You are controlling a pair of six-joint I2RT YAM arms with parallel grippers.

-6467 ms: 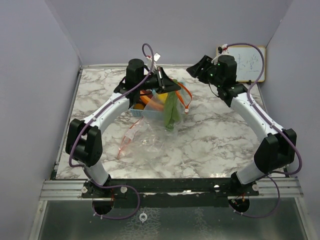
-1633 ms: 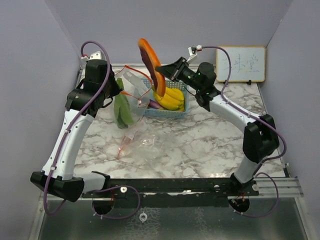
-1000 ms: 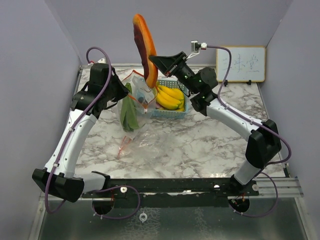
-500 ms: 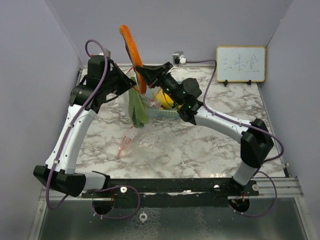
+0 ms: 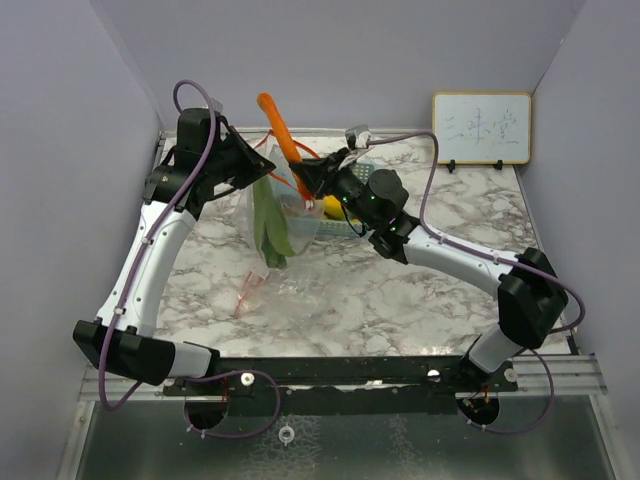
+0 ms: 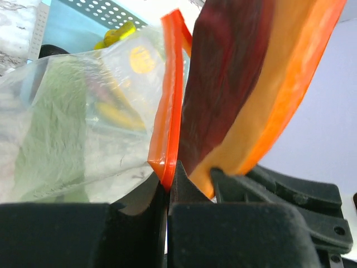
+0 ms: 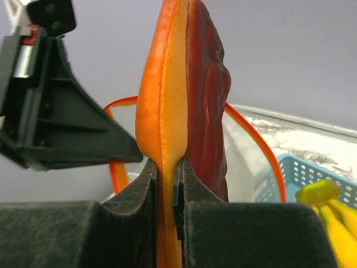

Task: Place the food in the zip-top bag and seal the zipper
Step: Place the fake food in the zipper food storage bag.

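My left gripper (image 5: pixel 262 166) (image 6: pixel 167 180) is shut on the orange zipper rim (image 6: pixel 170 106) of the clear zip-top bag (image 5: pixel 272 208), holding it hanging above the table. A long green leafy vegetable (image 5: pixel 268 232) (image 6: pixel 39 139) lies inside the bag. Shut on a flat orange food piece with a dark red face (image 5: pixel 279 133) (image 7: pixel 179 84), my right gripper (image 5: pixel 312 176) (image 7: pixel 165 173) holds it upright, right beside the bag's mouth. In the left wrist view this piece (image 6: pixel 262 72) fills the space just right of the rim. Yellow bananas (image 5: pixel 332 207) (image 7: pixel 329 215) lie in the basket behind.
The blue mesh basket (image 5: pixel 343 227) (image 7: pixel 301 170) stands on the marble table just behind my right gripper. A small whiteboard (image 5: pixel 481 128) leans on the back wall at right. Grey walls close in the left, right and back sides.
My right gripper has carried the orange piece left, from the basket to the bag's mouth. The left gripper has kept the bag lifted, moving well to the left.
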